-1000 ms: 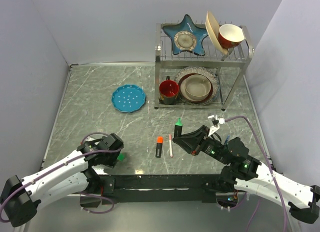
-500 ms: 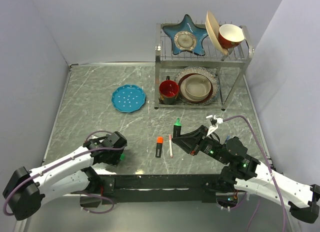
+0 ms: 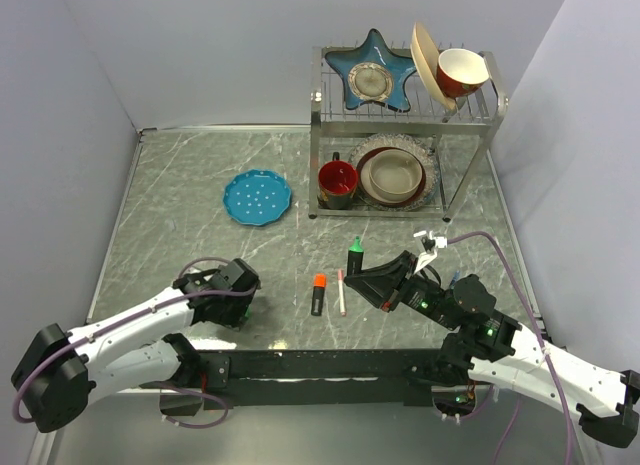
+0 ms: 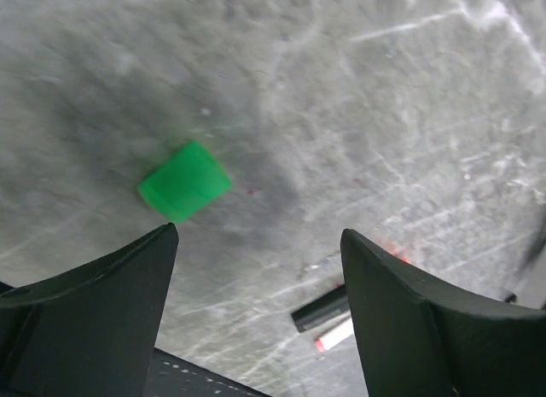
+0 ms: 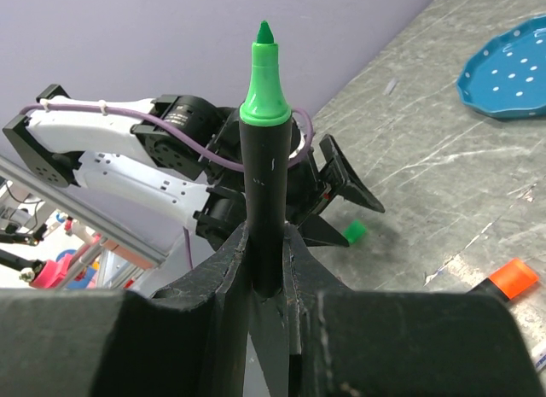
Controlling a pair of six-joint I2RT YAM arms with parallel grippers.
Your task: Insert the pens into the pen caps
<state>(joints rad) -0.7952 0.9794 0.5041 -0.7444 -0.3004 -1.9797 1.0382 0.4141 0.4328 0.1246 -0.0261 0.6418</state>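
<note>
looking early days, the green marker (image 5: pixel 264 158) isn't capped yet: your right end effector (image 5: pixel 266 243) is clamped on it, left end effector (image 4: pixel 256 269) hangs spread apart over the green cap (image 4: pixel 184 181), 9 o'clock from the orange marker (image 3: pixel 318 294) and white pen (image 3: pixel 340 292).

The white left arm (image 3: pixel 125 330) lies low, angled inward. Its black two-finger left gripper (image 4: pixel 256 256) points down with its fingers (image 4: pixel 111 303) spread wide apart, holding nothing. The white right arm (image 3: pixel 560 370) reaches toward the middle. Its black right gripper (image 5: pixel 266 248) is clamped on a black-bodied, green-tipped marker (image 5: pixel 263 166) that juts out past the fingertips.
</note>
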